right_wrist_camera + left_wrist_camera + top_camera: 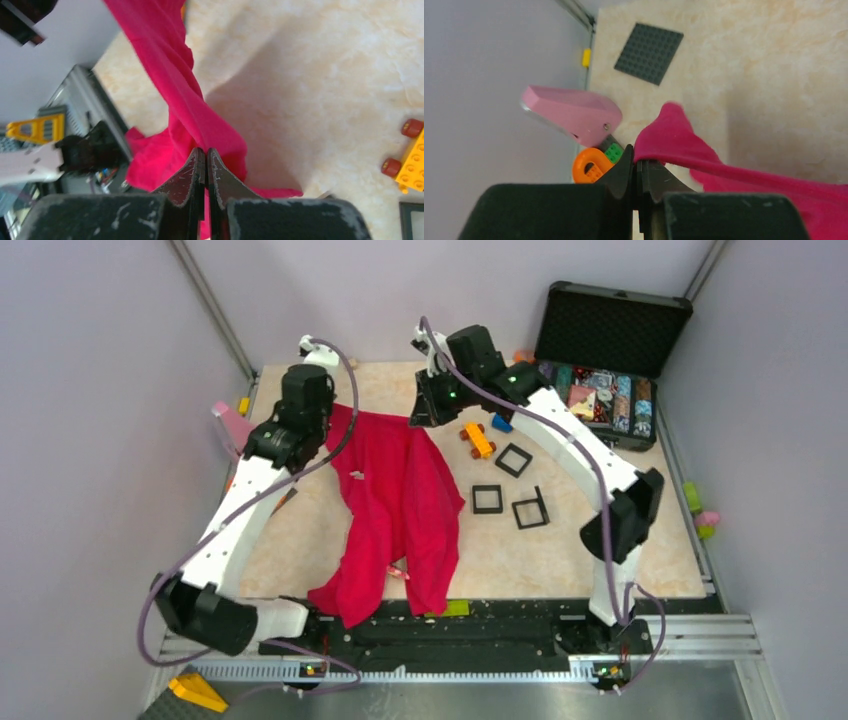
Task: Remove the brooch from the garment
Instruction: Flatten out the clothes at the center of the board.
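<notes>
Looking down, we see the red garment [400,505] across the bench [560,555], with a pale speck, seemingly the brooch [356,475], on its left half. Left wrist: our left jaws pinch its cloth. Right wrist: our right jaws likewise.

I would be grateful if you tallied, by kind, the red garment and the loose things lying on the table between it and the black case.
red garment: 1
black square frames: 3
toy car: 1
blue block: 1
Total: 6
</notes>
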Robot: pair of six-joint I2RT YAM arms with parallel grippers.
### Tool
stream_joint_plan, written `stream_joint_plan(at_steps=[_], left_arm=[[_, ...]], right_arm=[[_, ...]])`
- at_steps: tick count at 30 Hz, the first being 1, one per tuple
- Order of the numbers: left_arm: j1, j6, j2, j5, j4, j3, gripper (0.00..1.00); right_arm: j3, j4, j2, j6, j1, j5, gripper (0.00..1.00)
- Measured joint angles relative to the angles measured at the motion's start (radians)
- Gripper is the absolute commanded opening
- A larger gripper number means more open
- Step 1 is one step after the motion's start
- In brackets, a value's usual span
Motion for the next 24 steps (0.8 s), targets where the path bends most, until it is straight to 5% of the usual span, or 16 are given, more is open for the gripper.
stream_joint_plan(at_steps=[10,12,14,16,17,24], left_arm=[[0.076,-0.104,0.380,0.089,0.156,0.107,0.00],[0.077,-0.098,0.488,0.107,0.169,0.230,0.00],[0.077,-0.097,0.577,0.129,0.175,0.328,0.32],[0.077,-0.101,0.647,0.145,0.162,0.400,0.83],[0.079,-0.101,0.666,0.152,0.153,0.419,0.95],[0.086,-0.187,0.596,0.201,0.108,0.322,0.94]], right_arm=[[0.252,0.072,0.381,0.008,-0.157,0.096,0.00],[0.275,0.100,0.406,0.012,-0.180,0.131,0.22],[0.271,0.118,0.410,0.018,-0.196,0.155,0.41],[0.246,0.151,0.405,0.018,-0.207,0.170,0.49],[0.214,0.174,0.398,0.016,-0.211,0.176,0.50],[-0.178,0.288,0.269,0.018,-0.204,0.171,0.61]])
